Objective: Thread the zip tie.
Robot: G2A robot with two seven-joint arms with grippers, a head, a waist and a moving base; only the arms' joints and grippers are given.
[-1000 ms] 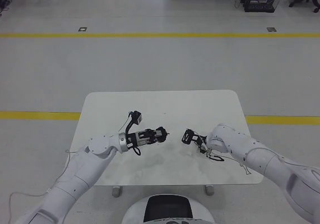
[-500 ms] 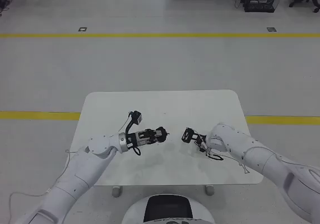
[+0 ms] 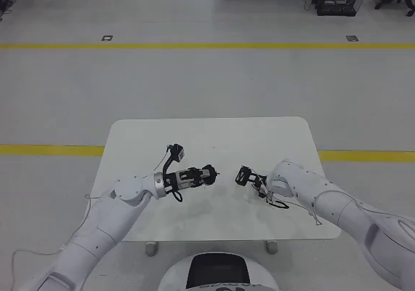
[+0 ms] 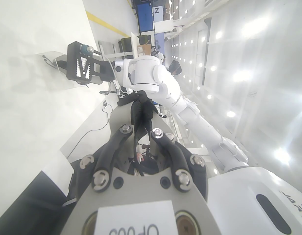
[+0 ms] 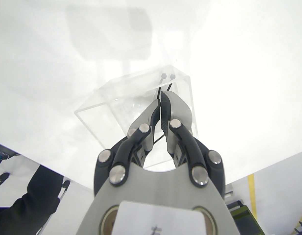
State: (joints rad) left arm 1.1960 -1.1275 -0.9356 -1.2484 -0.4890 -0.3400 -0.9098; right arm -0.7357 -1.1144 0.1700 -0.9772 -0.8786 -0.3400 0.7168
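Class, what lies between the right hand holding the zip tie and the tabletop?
A clear box sits on the table under the right hand and zip tie, shown in both wrist views.

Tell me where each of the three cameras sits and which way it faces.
Top view: above the arms, looking down at the white table; both arms show, left gripper facing right gripper.
Left wrist view: on the left arm, looking along its own shut fingers toward the right gripper.
Right wrist view: on the right arm, looking past its fingers, shut on the zip tie, at the clear box.
Both wrist views share the clear box.
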